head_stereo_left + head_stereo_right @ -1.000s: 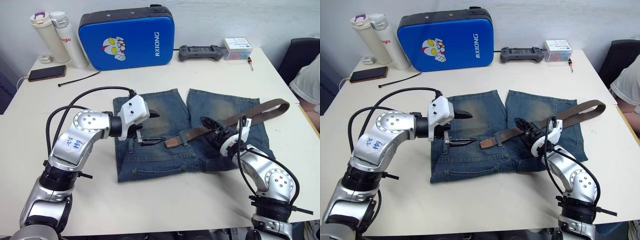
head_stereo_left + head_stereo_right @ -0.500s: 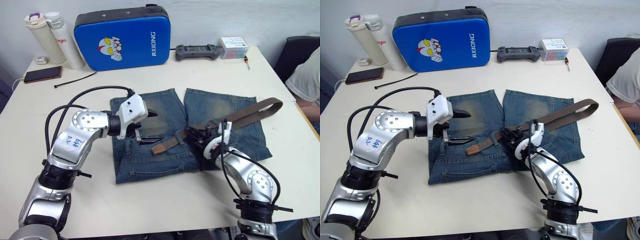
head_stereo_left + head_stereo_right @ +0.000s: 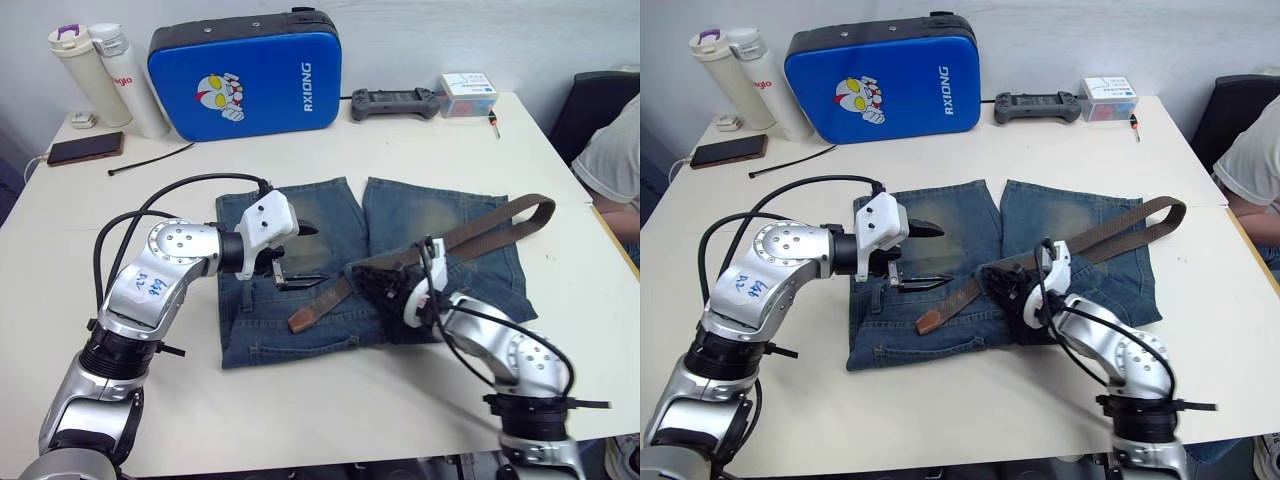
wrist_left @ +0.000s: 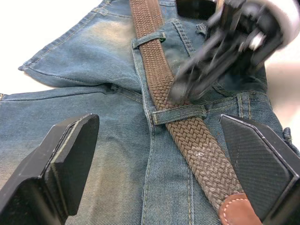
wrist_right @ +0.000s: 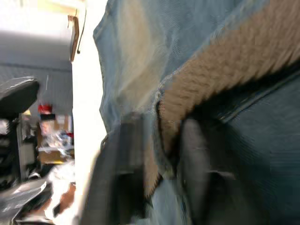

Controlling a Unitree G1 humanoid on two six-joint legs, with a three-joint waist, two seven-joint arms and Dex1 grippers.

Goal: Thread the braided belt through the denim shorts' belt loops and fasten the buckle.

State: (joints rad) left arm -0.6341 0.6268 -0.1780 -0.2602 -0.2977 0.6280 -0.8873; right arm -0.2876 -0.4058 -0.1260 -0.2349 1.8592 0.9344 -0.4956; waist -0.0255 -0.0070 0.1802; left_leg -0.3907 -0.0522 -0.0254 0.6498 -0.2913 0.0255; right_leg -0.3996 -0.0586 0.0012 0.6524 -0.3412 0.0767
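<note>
Left wrist view looks straight down on the braided belt [image 4: 169, 101], which already runs under two belt loops [image 4: 179, 114] of the denim shorts [image 3: 340, 270], its tan tip lying just past the nearer loop. The left gripper [image 3: 296, 255] hovers over the waistband with its jaws spread wide, one on either side of the strap. My guess is it waits there to catch the tip as it comes along. The right gripper [image 3: 385, 287] sits low on the strap further back, jaws pinching the belt so it can feed it through.

The shorts lie flat on the white table [image 3: 300, 400], waistband toward the robot. The belt is a dark brown weave; it crosses the waistband on a slant and trails over the right leg toward the table's edge. I cannot make out the buckle.
</note>
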